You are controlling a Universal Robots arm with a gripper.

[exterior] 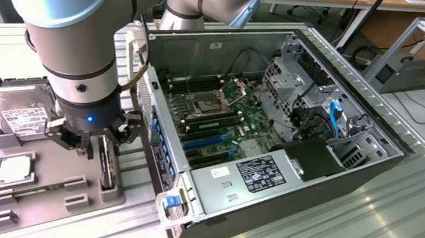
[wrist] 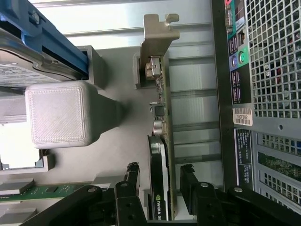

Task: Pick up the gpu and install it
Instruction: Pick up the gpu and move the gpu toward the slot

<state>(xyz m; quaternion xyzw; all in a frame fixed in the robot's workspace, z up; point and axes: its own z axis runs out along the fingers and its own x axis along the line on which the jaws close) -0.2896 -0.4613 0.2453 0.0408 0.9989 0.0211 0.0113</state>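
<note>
Ribbed aluminium counter (exterior: 342, 225) is carrying the open PC case (exterior: 195, 53) and, at the exterior view's left, a grey printed parts tray (exterior: 51, 171). I'm seeing the gpu (wrist: 162, 141) standing on edge in a tray slot, near the case's perforated rear panel, with its silver bracket (wrist: 157, 28) at the end far from the fingers. End effector (wrist: 160, 181) is straddling the card with jaws partly spread, one finger each side and a gap showing on both. It's gripping nothing.

Risks as I'm reading them:
- Fingers closing unevenly could be shoving the card sideways and tilting it in the slot.
- Pads could be landing on the glossy black cooler shroud or small board components rather than flat PCB.
- The bracket's hooked tab could be snagging the tray post on lift.

Card is looking thin, rigid and slick-faced. Tray is matte with printed layer texture, and the case panel is steel mesh.
</note>
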